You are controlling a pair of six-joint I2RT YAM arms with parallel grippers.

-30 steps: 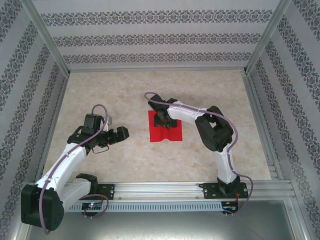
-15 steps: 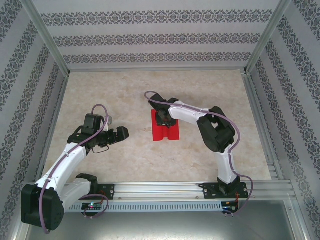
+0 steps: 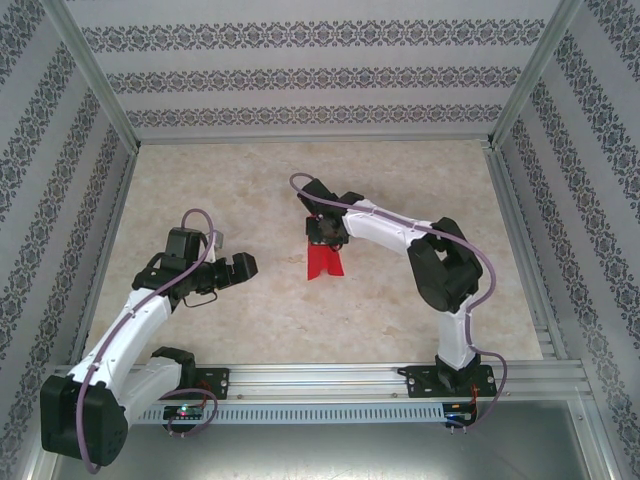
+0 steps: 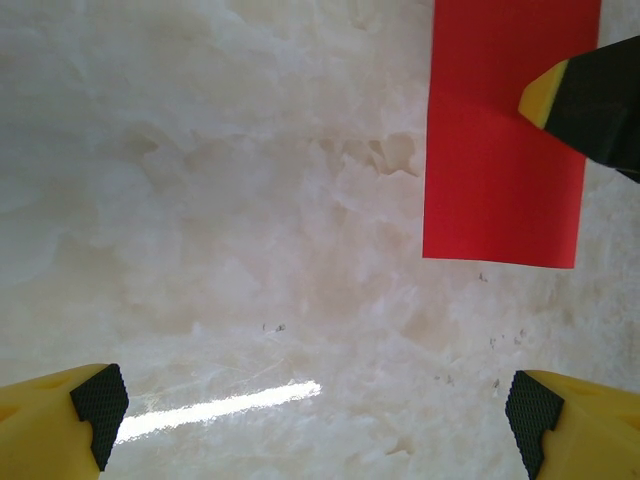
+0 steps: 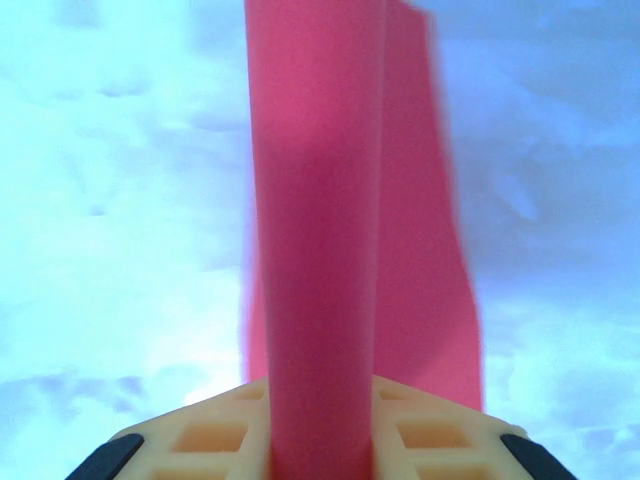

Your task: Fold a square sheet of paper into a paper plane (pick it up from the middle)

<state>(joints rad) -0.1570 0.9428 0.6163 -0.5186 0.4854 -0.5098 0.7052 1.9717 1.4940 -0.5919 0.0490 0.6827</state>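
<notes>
Near the table's [image 3: 250,180] middle, the right gripper [image 3: 325,238] pinches the square sheet of paper [image 3: 323,262] along its centre. The red sheet buckles into a raised ridge between the yellow fingers [image 5: 200,432], with a flap falling away beside it. Seen from above, the narrowed sheet extends toward 6 o'clock from that claw. At 9 o'clock of the paper, well apart, the left gripper [image 3: 245,268] hovers with jaws spread wide, holding nothing.
</notes>
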